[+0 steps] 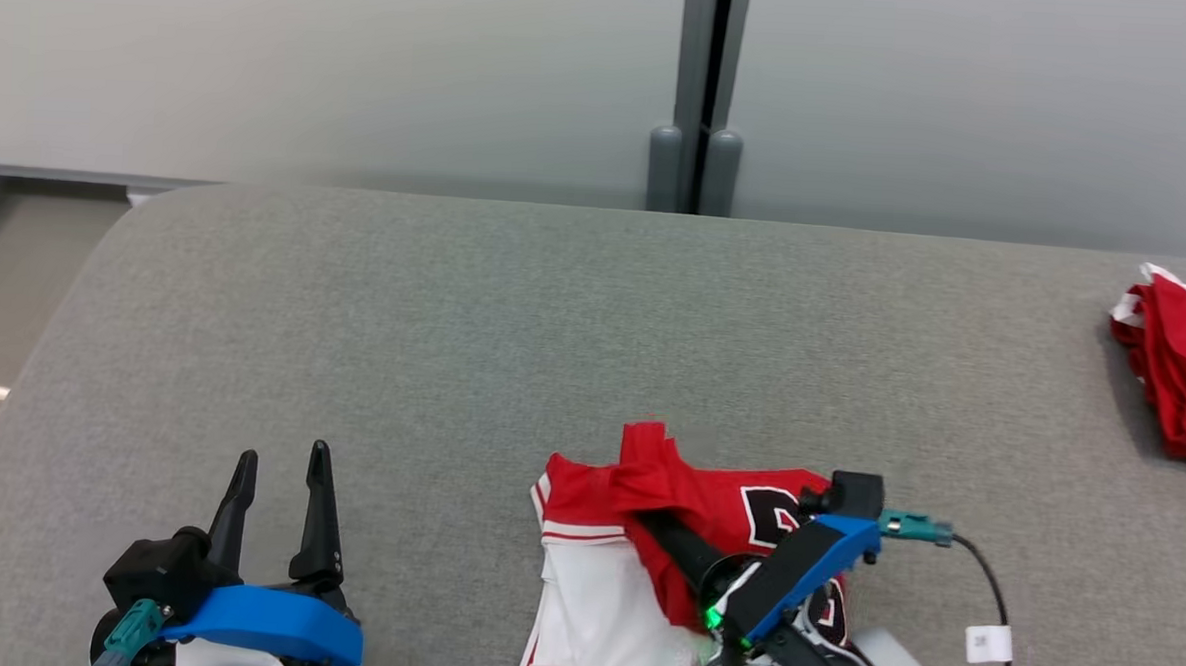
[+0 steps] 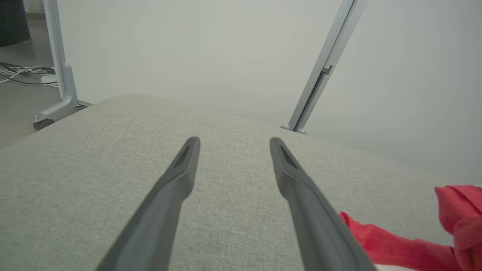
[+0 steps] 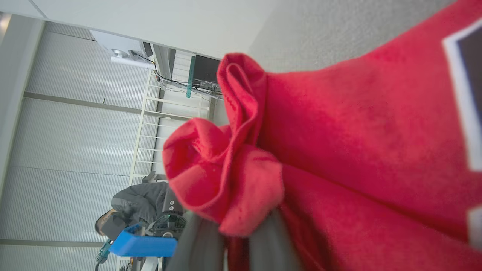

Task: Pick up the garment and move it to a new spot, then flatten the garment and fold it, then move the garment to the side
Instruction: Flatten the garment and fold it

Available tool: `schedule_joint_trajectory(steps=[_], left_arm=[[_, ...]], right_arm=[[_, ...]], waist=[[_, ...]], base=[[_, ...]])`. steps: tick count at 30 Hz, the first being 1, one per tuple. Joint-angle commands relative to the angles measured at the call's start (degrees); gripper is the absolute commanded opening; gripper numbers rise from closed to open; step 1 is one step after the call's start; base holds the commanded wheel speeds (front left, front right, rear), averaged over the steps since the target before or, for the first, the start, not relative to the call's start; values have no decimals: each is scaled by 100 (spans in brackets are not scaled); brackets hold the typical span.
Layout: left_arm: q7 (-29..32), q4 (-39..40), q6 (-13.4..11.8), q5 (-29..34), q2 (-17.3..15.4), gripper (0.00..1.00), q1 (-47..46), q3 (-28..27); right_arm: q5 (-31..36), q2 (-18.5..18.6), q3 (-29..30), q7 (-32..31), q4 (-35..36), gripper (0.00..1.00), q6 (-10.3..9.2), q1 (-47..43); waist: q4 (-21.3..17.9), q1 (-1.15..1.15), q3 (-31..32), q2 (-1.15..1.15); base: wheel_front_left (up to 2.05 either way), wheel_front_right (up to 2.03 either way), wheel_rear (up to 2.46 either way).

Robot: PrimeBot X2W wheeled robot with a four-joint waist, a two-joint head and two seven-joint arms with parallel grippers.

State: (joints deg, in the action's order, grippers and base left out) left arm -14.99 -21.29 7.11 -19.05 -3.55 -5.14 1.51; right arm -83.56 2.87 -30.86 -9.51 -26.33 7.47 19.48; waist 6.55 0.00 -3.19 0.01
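Surface: you see a grey fabric top (image 1: 553,321), with pale wall panels (image 1: 315,61) behind it.
Garment (image 1: 706,498): red and white, at the near edge, cut off below.
Left gripper (image 1: 284,450): fingers wide apart, over bare fabric.
Right gripper (image 3: 237,244): clamps a red fold; its tips are hidden from you.

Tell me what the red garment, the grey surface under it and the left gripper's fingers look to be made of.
Garment: soft knit cloth, likely a sports jersey; matte, slightly fuzzy, bunching in loose folds. Surface: grey woven upholstery fabric, its fine weave showing in the left wrist view, rounded edges suggesting padding. Fingers of the left gripper: dark, smooth, matte, probably moulded plastic.
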Motion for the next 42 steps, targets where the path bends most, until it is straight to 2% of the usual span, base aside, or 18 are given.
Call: schedule_joint_trajectory(steps=[1, 5, 6, 7, 8, 13, 17, 20, 24, 30, 34, 36, 42], left_arm=[[-25, -8, 37, 32, -16, 100, -87, 13], [-25, -55, 43, 1, -25, 100, -121, -5], [-25, -61, 45, -1, -23, 100, -123, -11], [-25, -65, 45, -3, -23, 100, -126, -20], [-25, -70, 46, -6, -23, 100, -128, -28], [-25, -91, 49, -22, -14, 100, -101, -86], [-25, -60, 45, -21, -8, 100, -43, -164], [-25, -34, 44, -8, -5, 100, -13, -198], [-25, 23, 45, 21, 4, 100, 16, -243], [-25, 209, 48, 55, 14, 100, 86, -330], [-26, 384, 50, 104, 22, 100, 116, -380], [-26, 460, 51, 134, 28, 100, 133, -391], [-25, 530, 53, 395, 25, 100, 236, -411]], right_arm=[[-87, 11, -86, 50, -84, 0, 5, 115], [-486, 8, -781, 287, -552, 0, 5, 403], [-591, 6, -929, 340, -605, 9, 5, 470], [-706, 6, -1044, 391, -659, 41, 5, 526], [-771, 6, -1173, 433, -706, 100, 5, 587], [-1130, 7, -1533, 622, -740, 100, 5, 835], [-1218, 35, -1416, 701, -402, 100, 5, 979], [-1177, 334, -1138, 826, 196, 100, 5, 984], [-865, 957, -764, 1186, 977, 100, 5, 847], [517, 2124, -537, 2139, 1427, 100, 4, 659], [1660, 2539, -358, 2428, 1296, 100, 4, 479], [2253, 2554, -137, 2464, 1158, 100, 4, 366], [3976, 2013, 967, 2469, 1058, 100, 3, -346]], waist=[[76, 0, -56, -1], [173, 0, -73, -1], [181, 0, -76, -1], [183, 0, -79, -1], [183, 0, -82, -1], [103, 0, -66, -1], [-45, 0, -41, -1], [-171, 0, -11, -1], [-332, 0, 38, -1], [-575, 0, 113, -1], [-724, 0, 133, -1], [-784, 0, 133, -1], [-905, 0, 209, -1]], base=[[0, 0, 0], [0, 0, 0], [0, 0, 0], [0, 0, 0], [0, 0, 0], [0, 0, 0], [0, 0, 0], [0, 0, 0], [0, 0, 0], [0, 0, 0], [0, 0, 0], [0, 0, 0], [0, 0, 0]])
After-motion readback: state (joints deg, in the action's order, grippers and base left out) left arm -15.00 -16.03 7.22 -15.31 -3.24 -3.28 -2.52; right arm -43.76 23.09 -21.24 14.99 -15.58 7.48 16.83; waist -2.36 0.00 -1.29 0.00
